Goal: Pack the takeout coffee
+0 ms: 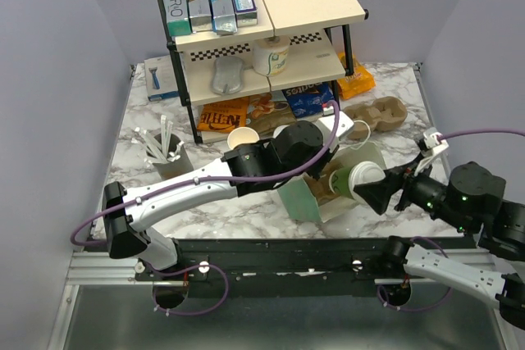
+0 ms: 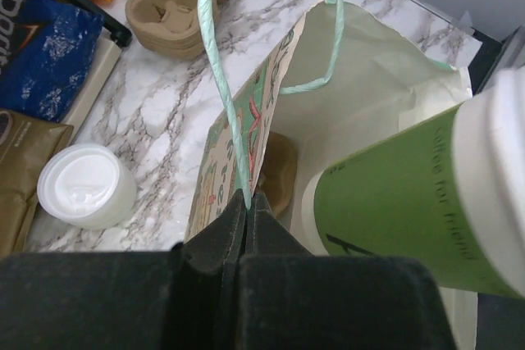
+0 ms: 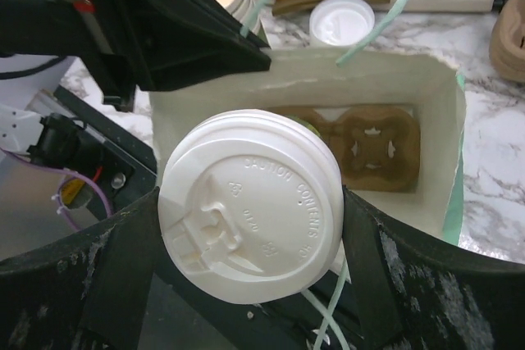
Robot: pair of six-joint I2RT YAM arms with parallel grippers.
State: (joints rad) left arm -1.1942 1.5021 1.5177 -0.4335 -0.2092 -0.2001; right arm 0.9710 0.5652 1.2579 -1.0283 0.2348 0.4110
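Green coffee (image 3: 250,215) is hanging at the mouth of the bag (image 3: 426,96), clamped in my right claw (image 1: 371,188). My left claw (image 2: 246,211) is pinching the handle (image 2: 217,79). Lowering it inside is left.

— What's the black left gripper (image 2: 248,202) pinching?
— The mint-green twisted paper handle (image 2: 215,55) of the open cream-lined paper bag (image 2: 361,79); a white-lidded green paper cup (image 2: 394,202) tilts at its mouth.
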